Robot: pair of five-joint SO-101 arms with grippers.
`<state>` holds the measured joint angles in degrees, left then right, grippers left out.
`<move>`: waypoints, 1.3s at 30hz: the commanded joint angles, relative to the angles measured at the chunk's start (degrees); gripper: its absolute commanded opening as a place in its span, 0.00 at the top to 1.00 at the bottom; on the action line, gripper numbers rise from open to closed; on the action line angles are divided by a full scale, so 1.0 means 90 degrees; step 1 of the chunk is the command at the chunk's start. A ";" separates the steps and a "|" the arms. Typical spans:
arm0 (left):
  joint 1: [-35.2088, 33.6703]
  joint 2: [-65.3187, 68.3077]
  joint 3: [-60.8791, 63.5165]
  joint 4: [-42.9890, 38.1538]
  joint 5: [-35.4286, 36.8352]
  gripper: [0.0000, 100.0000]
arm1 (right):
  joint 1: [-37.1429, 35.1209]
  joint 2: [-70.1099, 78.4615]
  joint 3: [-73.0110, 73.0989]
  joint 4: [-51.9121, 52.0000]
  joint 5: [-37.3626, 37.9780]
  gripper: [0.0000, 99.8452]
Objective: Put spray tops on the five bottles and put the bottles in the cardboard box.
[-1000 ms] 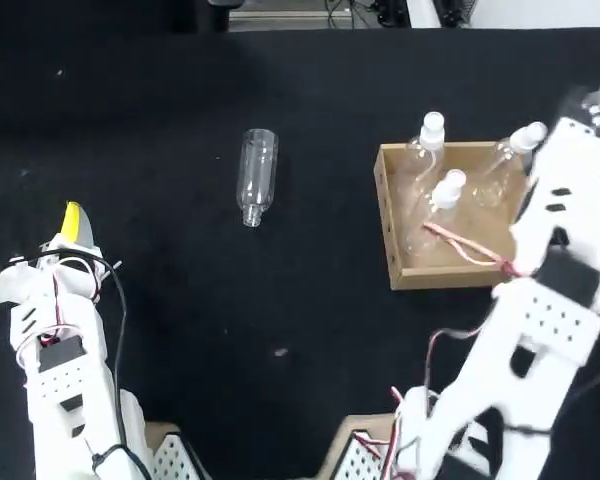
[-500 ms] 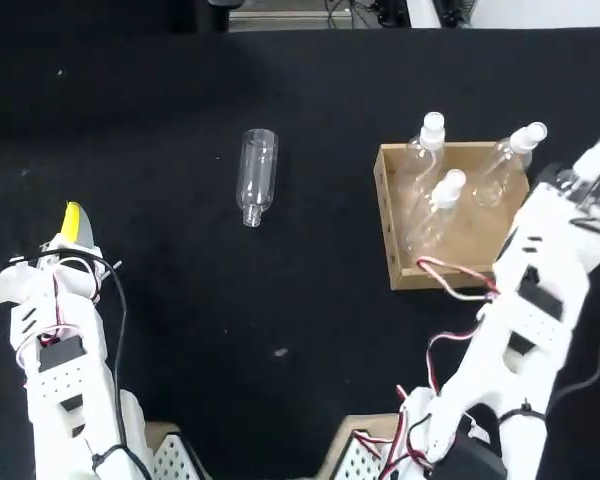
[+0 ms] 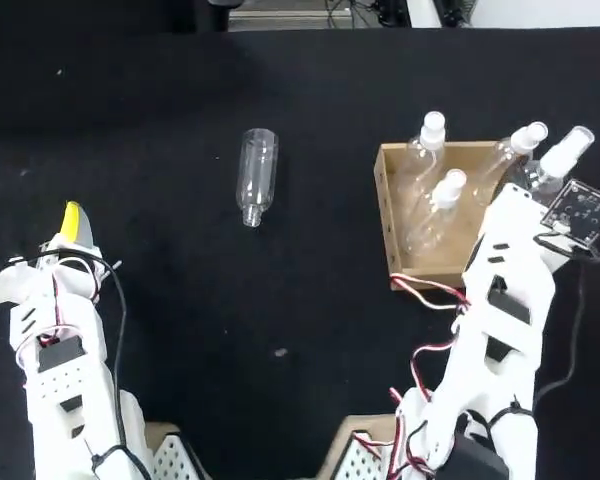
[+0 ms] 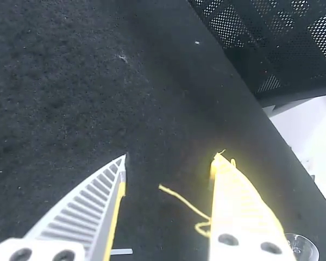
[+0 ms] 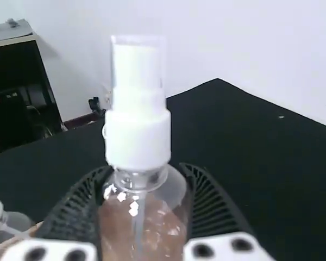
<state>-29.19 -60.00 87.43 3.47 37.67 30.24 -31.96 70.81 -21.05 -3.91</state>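
My right gripper (image 3: 542,183) is shut on a clear bottle (image 5: 141,212) with a white spray top (image 5: 137,114). It holds the bottle (image 3: 565,152) upright over the right edge of the cardboard box (image 3: 384,215). Three capped bottles (image 3: 427,150) (image 3: 438,205) (image 3: 510,155) stand inside the box. One uncapped clear bottle (image 3: 257,175) lies on the black table left of the box, neck towards the front. At the front left, my left gripper (image 3: 70,225) (image 4: 171,160) is open over bare table, nothing between its fingers.
The table is a black cloth (image 3: 230,300). A black mesh panel (image 4: 271,38) shows beyond the left gripper. Perforated white arm bases (image 3: 365,460) stand at the front edge. Another capped bottle (image 5: 2,220) shows beside the held one.
The right arm has come down lower, with hardly any sideways move, carrying the capped bottle. The left arm has kept still.
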 commanded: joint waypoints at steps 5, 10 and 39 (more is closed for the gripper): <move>-0.0044 -0.0098 -0.0327 -0.0156 0.0029 0.77 | -0.0059 0.0464 -0.0405 -0.0186 -0.0029 0.99; -0.0044 -0.0098 -0.0327 -0.0156 0.0029 0.77 | -0.0029 0.1656 -0.0991 -0.0225 -0.0029 0.99; -0.0024 -0.0098 -0.0327 -0.0156 0.0029 0.77 | -0.0059 0.4010 -0.1284 -0.2716 0.0576 0.99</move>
<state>-29.19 -60.00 87.43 3.47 37.67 29.89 4.09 62.81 -44.35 -0.75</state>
